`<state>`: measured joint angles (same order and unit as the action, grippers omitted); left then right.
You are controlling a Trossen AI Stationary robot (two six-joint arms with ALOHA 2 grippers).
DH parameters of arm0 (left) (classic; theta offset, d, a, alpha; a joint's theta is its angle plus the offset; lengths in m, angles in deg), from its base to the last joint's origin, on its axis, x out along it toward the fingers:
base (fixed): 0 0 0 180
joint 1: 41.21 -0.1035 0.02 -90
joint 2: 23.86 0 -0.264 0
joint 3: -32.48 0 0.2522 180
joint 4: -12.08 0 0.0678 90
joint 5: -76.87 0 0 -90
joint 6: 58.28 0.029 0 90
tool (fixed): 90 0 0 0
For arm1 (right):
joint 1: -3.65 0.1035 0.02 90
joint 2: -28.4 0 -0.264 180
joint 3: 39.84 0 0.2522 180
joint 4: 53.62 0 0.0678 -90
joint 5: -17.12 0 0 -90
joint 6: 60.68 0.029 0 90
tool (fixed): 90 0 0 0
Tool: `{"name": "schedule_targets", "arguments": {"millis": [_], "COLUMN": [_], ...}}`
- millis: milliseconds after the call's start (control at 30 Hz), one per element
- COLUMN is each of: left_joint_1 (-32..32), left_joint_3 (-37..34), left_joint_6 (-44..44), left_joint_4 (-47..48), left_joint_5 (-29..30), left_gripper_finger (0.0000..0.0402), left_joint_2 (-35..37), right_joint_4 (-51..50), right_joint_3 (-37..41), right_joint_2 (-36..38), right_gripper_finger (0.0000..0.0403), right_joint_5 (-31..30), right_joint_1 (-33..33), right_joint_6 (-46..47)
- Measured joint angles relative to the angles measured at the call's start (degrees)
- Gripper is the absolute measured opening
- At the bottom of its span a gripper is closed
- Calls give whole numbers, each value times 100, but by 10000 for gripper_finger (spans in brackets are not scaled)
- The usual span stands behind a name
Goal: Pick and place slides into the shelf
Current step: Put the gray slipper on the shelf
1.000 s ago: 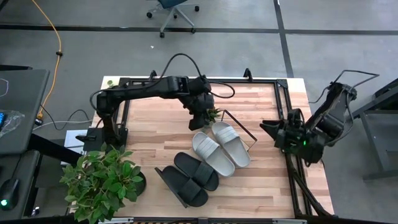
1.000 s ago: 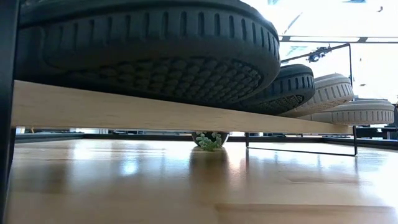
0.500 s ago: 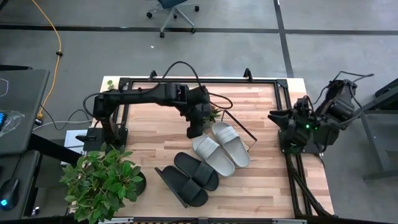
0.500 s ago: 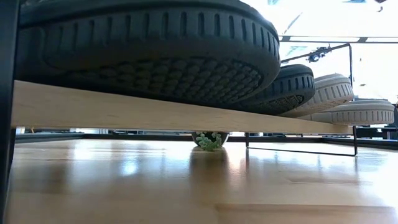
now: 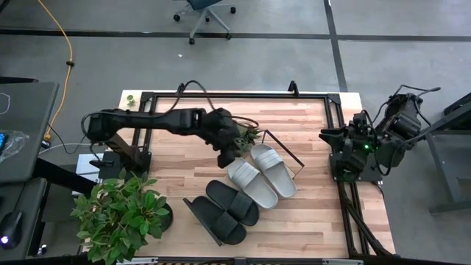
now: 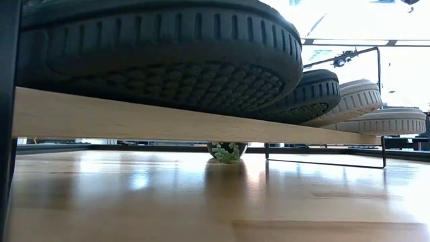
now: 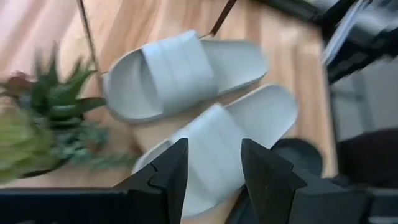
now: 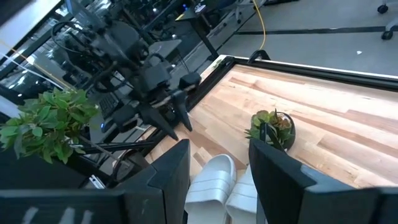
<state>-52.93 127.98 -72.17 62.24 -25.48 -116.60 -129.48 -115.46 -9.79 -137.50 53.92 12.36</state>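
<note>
All the slides stand on the shelf (image 5: 288, 156), soles down on its light plank (image 6: 168, 122): two grey ones (image 5: 263, 175) and two black ones (image 5: 225, 212), seen from the side in the low view, black (image 6: 154, 54) and grey (image 6: 355, 101). My left gripper (image 5: 224, 155) is open and hovers by the far end of the left grey slide (image 7: 230, 134), apart from it. My right gripper (image 5: 327, 137) is open and waits at the table's right edge, its fingers (image 8: 171, 168) framing a distant view of the slides.
A small potted succulent (image 5: 250, 135) stands right behind my left gripper, beside the shelf's far end frame. A big leafy plant (image 5: 121, 213) fills the near left corner. Black rails (image 5: 335, 125) border the table. Bare wood lies to the far right.
My left gripper has drawn back from the succulent toward the table's near-left, its arm folding in toward its base. My right arm has pulled back toward the right edge and turned. The slides have stayed put.
</note>
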Motion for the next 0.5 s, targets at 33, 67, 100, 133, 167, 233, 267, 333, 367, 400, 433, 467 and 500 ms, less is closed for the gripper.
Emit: {"name": "schedule_targets", "arguments": {"millis": [33, 67, 100, 133, 167, 233, 267, 333, 367, 400, 433, 467, 500], "left_joint_1": [-77, -138, -184, -225, -279, -343, -339, -363, -368, -366, -366, -365, -367], "left_joint_3": [-291, -522, -694, -852, -1009, -1207, -1280, -1404, -1419, -1436, -1453, -1466, -1491], "left_joint_6": [-150, -277, -387, -458, -497, -602, -608, -572, -496, -437, -394, -336, -299], "left_joint_4": [-375, -820, -1279, -1526, -1643, -2055, -2254, -2264, -2265, -2307, -2335, -2335, -2294], "left_joint_5": [-128, -283, -405, -512, -601, -645, -635, -672, -658, -633, -581, -524, -530], "left_gripper_finger": [138, 138, 138, 138, 138, 138, 138, 138, 138, 138, 138, 138, 138], "left_joint_2": [84, 113, 104, 91, 90, 34, -6, -20, -26, -29, -54, -83, -111], "right_joint_4": [-8, -27, -41, -54, -56, -79, -80, -70, -54, -46, -29, -19, -21], "right_joint_3": [0, 0, 0, 0, 0, 0, 0, 0, 0, 0, 0, 0, 0], "right_joint_2": [-2, 1, 9, 7, 9, 9, 5, 0, -1, -4, -7, -7, -9], "right_gripper_finger": [156, 156, 156, 156, 156, 156, 156, 156, 156, 156, 156, 156, 156], "right_joint_5": [-2, -2, -8, -18, -26, -85, -135, -157, -159, -159, -159, -159, -160], "right_joint_1": [1, 1, -1, 1, 1, 1, 1, 1, -1, -1, 1, 1, -1], "right_joint_6": [0, 0, 0, 0, -1, 0, 15, 23, 24, 24, 26, 32, 39]}}
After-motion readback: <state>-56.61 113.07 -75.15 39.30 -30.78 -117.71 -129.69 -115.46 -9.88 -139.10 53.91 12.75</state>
